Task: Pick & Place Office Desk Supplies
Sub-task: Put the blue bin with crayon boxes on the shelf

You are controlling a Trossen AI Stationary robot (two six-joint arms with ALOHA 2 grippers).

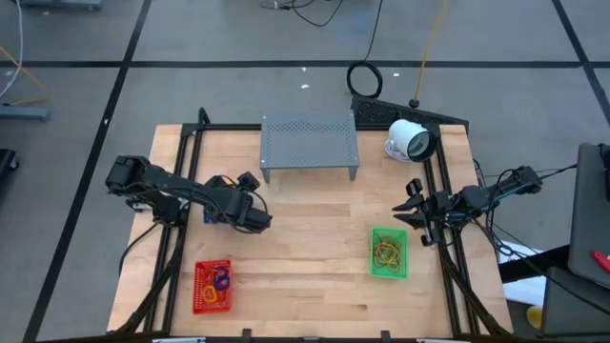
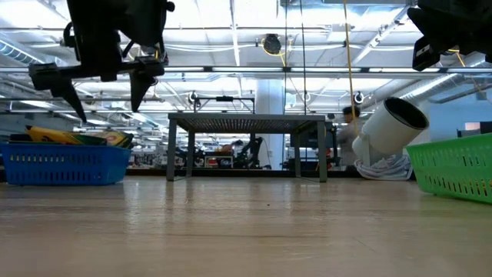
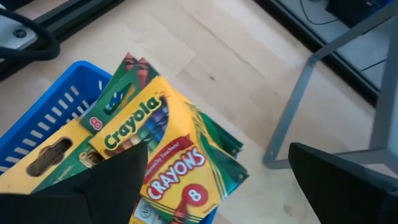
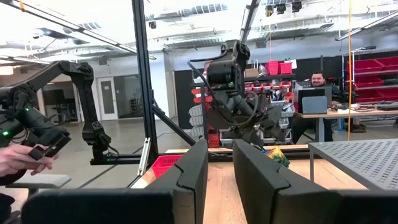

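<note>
Wooden counter [image 1: 305,248], sorting looks nearly finished.
Your left end effector [image 2: 104,92] hangs wide open above the crayon packs [image 3: 155,155] in the blue basket [image 2: 63,163]; scissors lie in the red basket [image 1: 213,286], bands in the green basket [image 1: 389,252]; right end effector [image 4: 221,180] waits narrow, empty.

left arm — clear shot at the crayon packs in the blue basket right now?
Probably yes. The left gripper hangs open just above the crayon packs, which stick out of the blue basket with nothing covering them.
</note>
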